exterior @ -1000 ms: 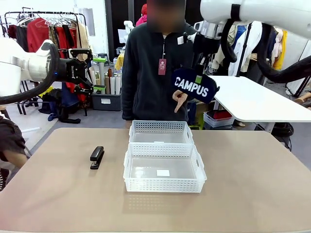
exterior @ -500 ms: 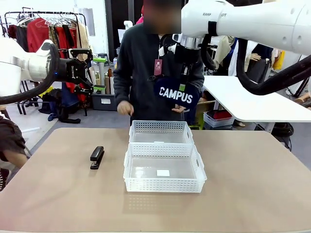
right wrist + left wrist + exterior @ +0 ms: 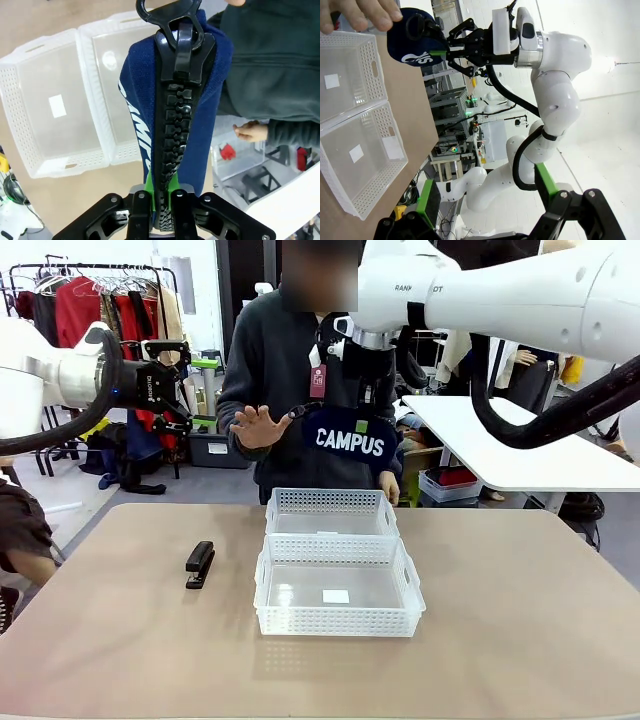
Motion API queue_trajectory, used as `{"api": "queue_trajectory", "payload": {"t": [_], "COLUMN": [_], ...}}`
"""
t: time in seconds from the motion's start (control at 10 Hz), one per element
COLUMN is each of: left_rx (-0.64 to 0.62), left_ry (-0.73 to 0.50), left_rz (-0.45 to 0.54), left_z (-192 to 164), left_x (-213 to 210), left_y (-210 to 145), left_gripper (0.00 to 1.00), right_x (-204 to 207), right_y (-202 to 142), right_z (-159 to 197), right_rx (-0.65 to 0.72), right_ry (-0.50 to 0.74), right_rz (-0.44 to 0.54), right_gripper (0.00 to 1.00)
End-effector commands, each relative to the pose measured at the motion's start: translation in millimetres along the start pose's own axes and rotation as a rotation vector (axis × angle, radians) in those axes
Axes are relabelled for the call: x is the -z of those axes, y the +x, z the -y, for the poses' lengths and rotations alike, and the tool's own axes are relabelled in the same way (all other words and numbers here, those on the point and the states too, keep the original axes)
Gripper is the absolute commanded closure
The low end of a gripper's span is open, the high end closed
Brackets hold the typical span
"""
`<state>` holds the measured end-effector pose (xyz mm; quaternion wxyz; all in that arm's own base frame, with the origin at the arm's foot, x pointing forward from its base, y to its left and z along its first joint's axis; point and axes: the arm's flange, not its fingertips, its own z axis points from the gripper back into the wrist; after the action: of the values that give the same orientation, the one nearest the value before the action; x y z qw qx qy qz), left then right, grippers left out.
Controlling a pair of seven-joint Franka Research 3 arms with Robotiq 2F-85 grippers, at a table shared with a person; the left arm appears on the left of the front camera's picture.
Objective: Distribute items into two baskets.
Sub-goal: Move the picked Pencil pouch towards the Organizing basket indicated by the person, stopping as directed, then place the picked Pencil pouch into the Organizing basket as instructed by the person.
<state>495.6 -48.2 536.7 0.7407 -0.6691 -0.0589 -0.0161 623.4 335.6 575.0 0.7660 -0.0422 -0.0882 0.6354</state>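
Pouch [image 3: 349, 440] — navy matt woven cloth, with a chunky glossy black plastic zip [image 3: 175, 115]. Baskets [image 3: 338, 621] — translucent white plastic, lattice sides, smooth shiny floors. Desk [image 3: 520, 620] smooth, matt beige. Stapler [image 3: 199, 564] black, slightly glossy.

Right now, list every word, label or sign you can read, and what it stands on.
"CAMPUS": white letters on the navy pouch held by the right end effector.
"RANK" and "OT": partial print on the right arm.
Print on the left end effector: too small to read.
On the red tag at the person's chest: too small to read.
On the white sticker in the near basket: no print visible.
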Motion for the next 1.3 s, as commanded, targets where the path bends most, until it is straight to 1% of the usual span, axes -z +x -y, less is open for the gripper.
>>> {"api": "queue_trajectory", "payload": {"t": [0.0,0.1,1.2], "left_rx": [0.004,0.004,0.004], "left_ry": [0.001,0.001,0.001], "left_rz": [0.006,0.006,0.006], "left_z": [2,2,2], "left_x": [-1,-1,-1], "left_y": [0,0,0], "left_gripper": [0.0,0.0,0.0], "right_x": [-11,0,0], "right_y": [5,0,0], "right_z": [12,0,0], "right_rx": [-0.004,0.0,0.0], "right_ry": [0.009,0.0,0.0], "right_rz": [-0.005,0.0,0.0], "right_gripper": [1.0,1.0,1.0]}}
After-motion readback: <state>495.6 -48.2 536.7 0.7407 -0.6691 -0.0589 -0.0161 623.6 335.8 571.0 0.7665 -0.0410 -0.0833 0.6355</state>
